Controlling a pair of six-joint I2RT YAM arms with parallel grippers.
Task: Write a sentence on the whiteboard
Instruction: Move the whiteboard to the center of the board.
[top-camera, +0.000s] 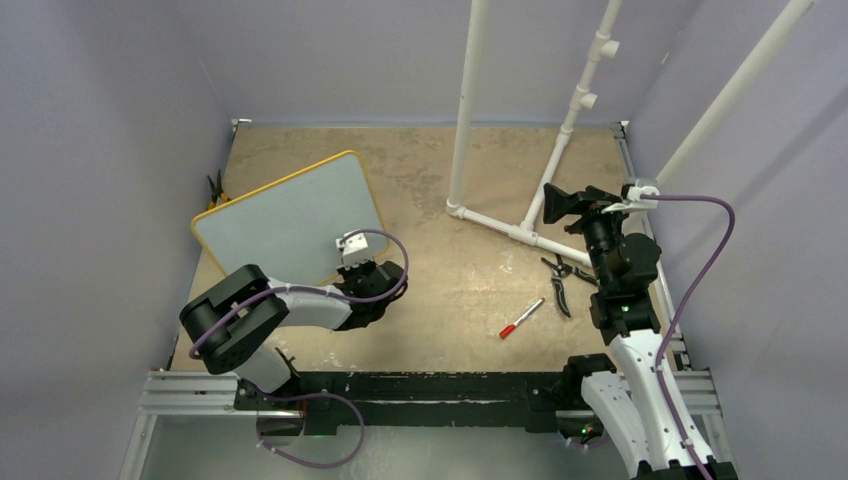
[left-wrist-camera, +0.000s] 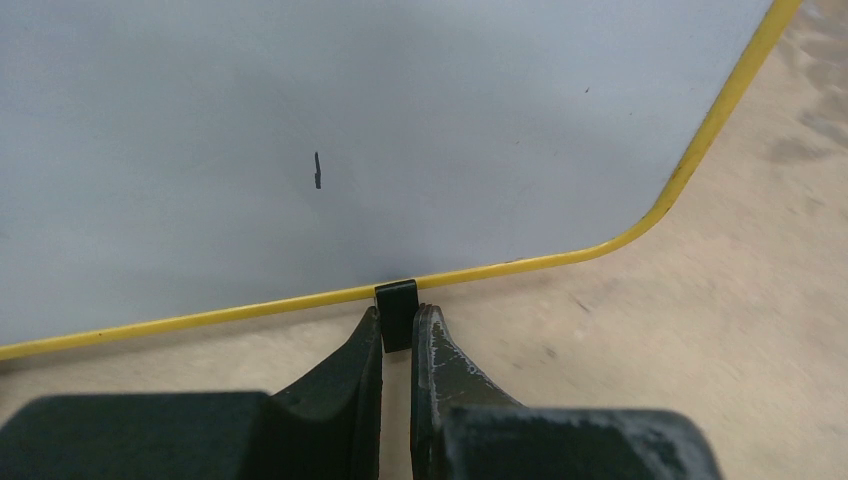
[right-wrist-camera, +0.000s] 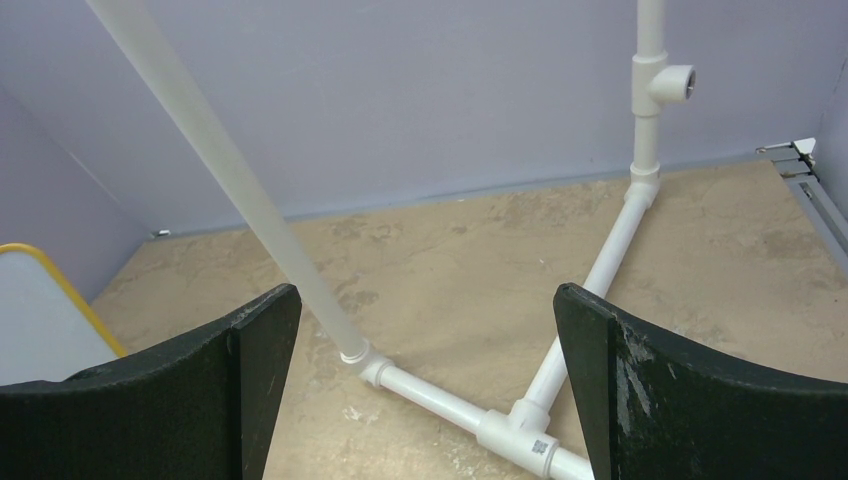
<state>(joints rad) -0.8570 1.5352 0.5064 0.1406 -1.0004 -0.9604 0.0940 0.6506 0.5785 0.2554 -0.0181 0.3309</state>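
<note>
Nearest us, the two arm bases sit on a metal rail (top-camera: 440, 398) at the near edge of the tan worktop (top-camera: 450, 290). On the left, the left gripper (left-wrist-camera: 398, 325) reaches low to the near edge of the whiteboard (top-camera: 285, 215). Its fingers (left-wrist-camera: 352, 365) are drawn narrow and pinch a small black foot (left-wrist-camera: 396, 305) on the yellow frame. The whiteboard lies at an angle on the left half of the worktop. Its surface is blank apart from one short dark stroke (left-wrist-camera: 317, 170).

Toward the middle stands a white PVC pipe frame (top-camera: 505, 228). In front of it a marker (top-camera: 521, 319) with a red end lies loose on the worktop, and black-handled cutters (top-camera: 557, 280) lie just to its right. On the right, the right gripper (right-wrist-camera: 428, 330) hangs raised near the pipe frame with its fingers spread wide, holding nothing.

We judge the task barely begun. The left gripper is dragging the board across the worktop, but neither gripper holds the marker and no sentence is written. The marker must be picked up, uncapped if it is capped, and brought to the board.
</note>
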